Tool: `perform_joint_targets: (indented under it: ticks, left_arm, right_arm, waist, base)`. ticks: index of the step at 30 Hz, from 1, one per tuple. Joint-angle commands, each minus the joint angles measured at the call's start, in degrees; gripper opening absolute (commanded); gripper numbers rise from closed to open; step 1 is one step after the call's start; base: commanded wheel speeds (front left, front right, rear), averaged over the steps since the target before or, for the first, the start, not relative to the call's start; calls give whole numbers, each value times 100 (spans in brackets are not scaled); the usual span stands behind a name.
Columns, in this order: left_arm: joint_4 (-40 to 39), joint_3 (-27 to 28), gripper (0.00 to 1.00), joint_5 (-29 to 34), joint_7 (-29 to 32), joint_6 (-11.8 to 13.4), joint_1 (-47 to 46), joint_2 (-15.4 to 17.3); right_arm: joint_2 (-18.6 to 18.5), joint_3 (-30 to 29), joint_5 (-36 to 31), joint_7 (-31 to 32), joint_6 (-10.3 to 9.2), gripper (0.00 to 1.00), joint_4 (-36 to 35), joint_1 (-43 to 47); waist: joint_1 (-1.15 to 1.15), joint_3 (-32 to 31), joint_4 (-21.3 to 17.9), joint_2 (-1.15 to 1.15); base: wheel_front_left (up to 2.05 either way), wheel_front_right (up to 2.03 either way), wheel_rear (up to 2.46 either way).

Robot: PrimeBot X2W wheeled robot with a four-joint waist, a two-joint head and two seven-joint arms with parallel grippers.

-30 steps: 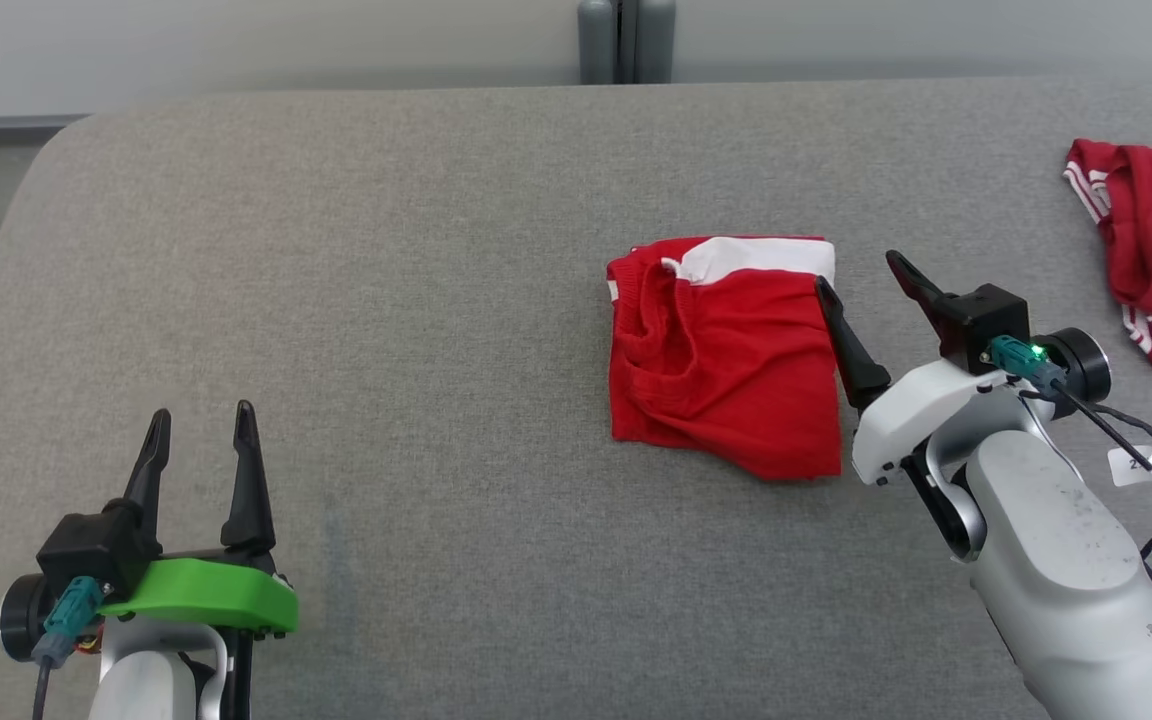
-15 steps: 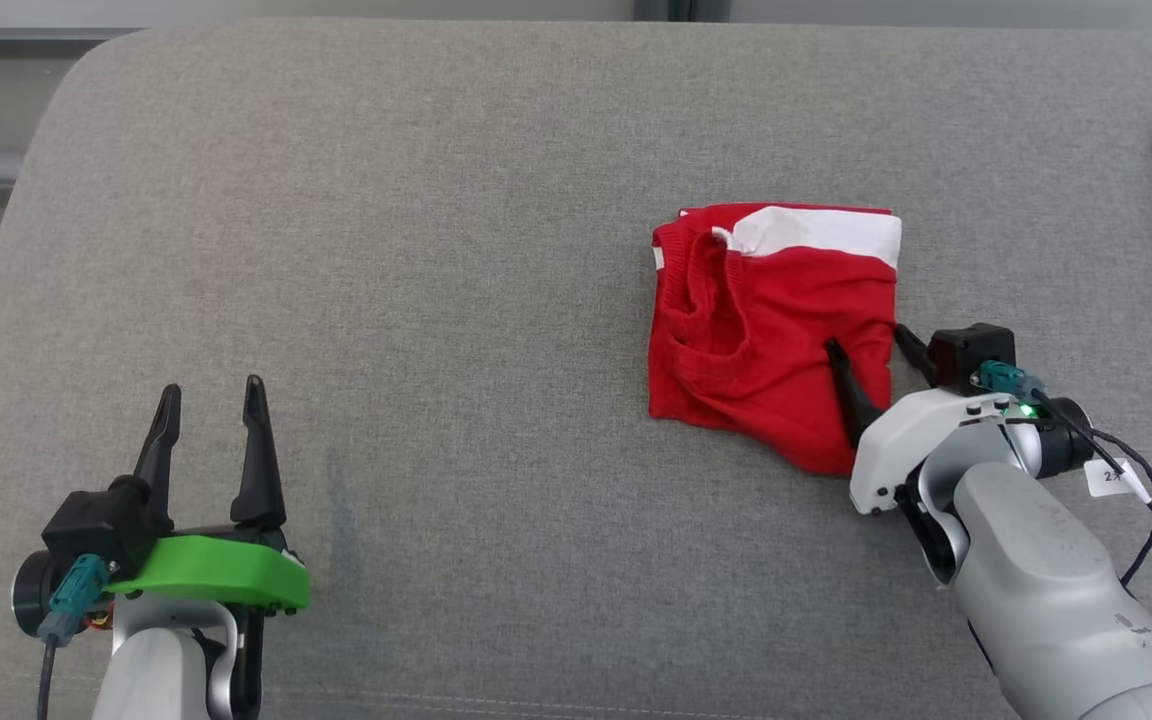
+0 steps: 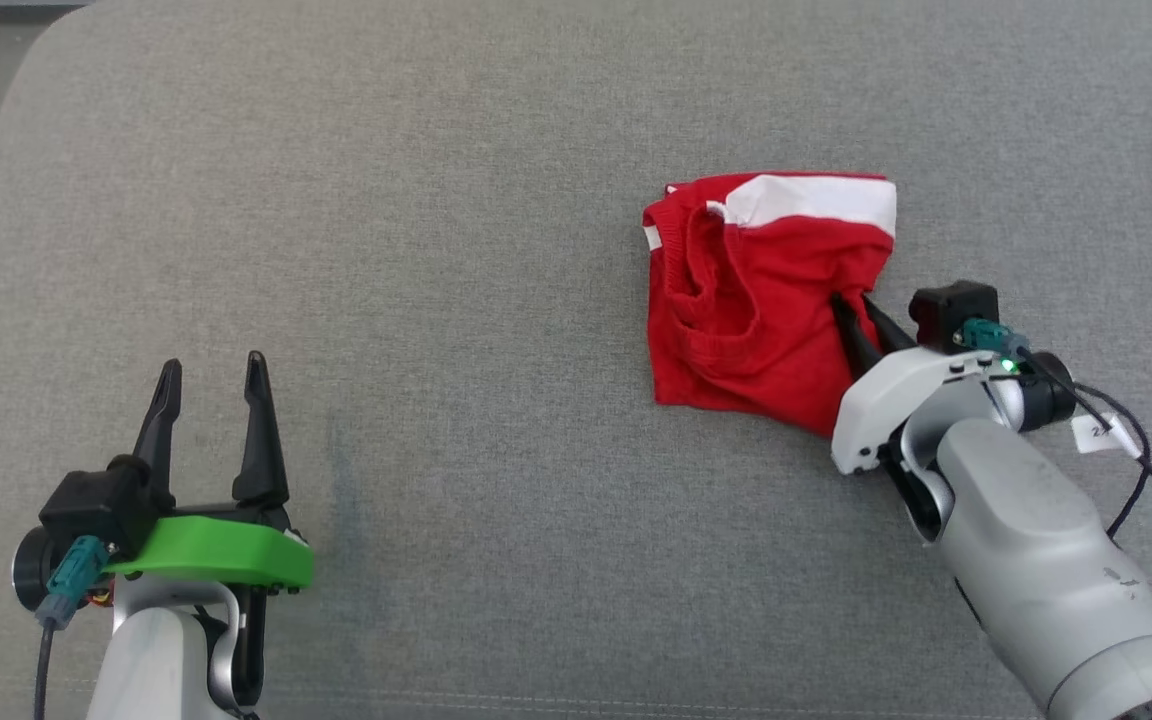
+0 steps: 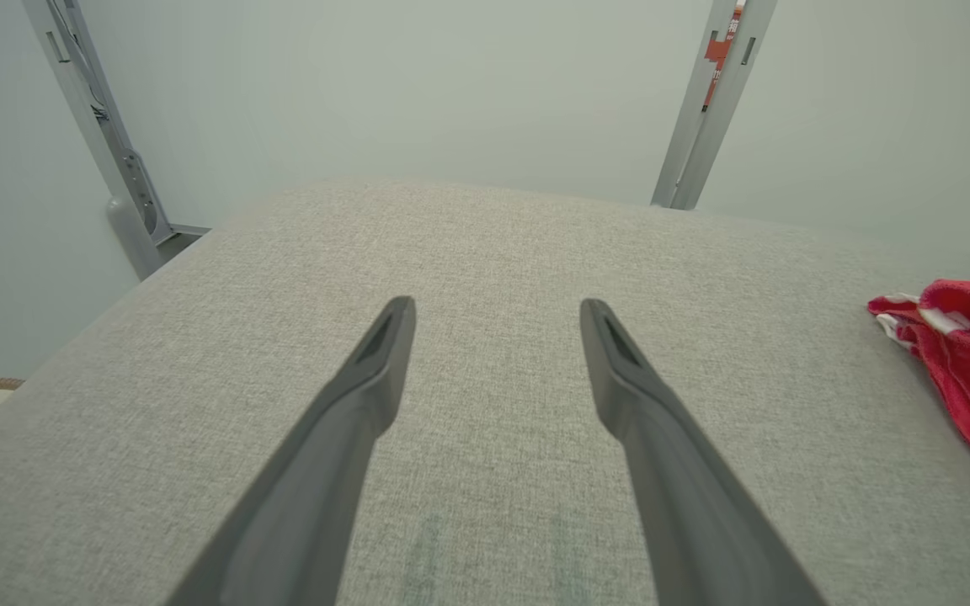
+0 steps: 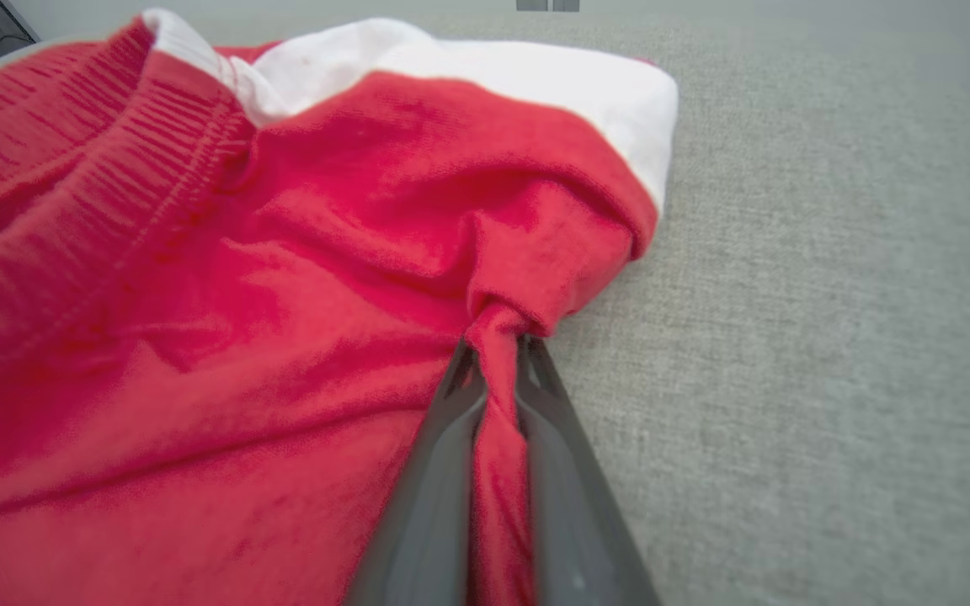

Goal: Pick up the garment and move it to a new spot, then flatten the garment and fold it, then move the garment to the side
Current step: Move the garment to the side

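- Garment point(image 3: 746, 330), red and folded: right gripper point(image 3: 848, 300) angles in from the right, clamped on its edge fold.
- Left gripper point(image 3: 211, 368) hovers well apart, fingers spread, empty.

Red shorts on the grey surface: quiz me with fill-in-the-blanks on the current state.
The right gripper pinches a fold at the red shorts' ____ edge in the head view.
The left gripper is ____ and holds nothing.
The band along the shorts' far edge is ____.
Missing: right; open; white.
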Motion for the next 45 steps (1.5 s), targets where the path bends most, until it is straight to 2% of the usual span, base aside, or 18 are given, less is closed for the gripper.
perform_joint_targets:
  ticks: [1,8,17,25,30,36,44,45]
  left_arm:
    - [-62,-1,100,-9,1,-19,-139,49]
    - [-319,-118,100,-52,1,-19,-550,136]
    - [-711,-77,100,1,1,-19,-832,397]
    - [-1176,84,100,106,1,-19,-494,665]
    - [-1454,117,100,130,4,-18,-364,808]
    - [-1740,109,100,127,85,0,-294,903]
    - [-1937,106,100,75,150,38,-333,966]
    - [-1942,106,100,72,148,47,-333,969]
  right_arm:
    - [-182,100,-38,27,-22,0,-32,-158]
    - [-996,996,-135,54,-19,0,-542,-1013]
    - [-2475,1935,279,427,-19,0,-1518,-1649]
    - [-3789,2002,778,989,-19,0,-2324,-1952]
    - [-4419,2060,980,1345,-19,0,-2585,-2255]
    - [-4741,2093,1204,1635,-19,0,-2478,-2633]
    - [-4776,2159,1188,1748,-19,0,-1867,-2819]
    - [-4752,2117,1143,1691,-19,13,-1758,-2861]
  waist:
    - [0,221,-145,0]
    - [0,1002,-578,0]
    - [0,1498,-1132,0]
    - [0,1673,-1520,0]
    - [0,1794,-1612,0]
    - [0,1865,-1619,0]
    - [0,1983,-1555,0]
    - [0,1999,-1553,0]
  base:
    - [0,0,0]
    - [0,0,0]
    - [0,0,0]
    - [0,0,0]
    - [0,0,0]
    - [0,0,0]
    - [0,0,0]
    - [0,0,0]
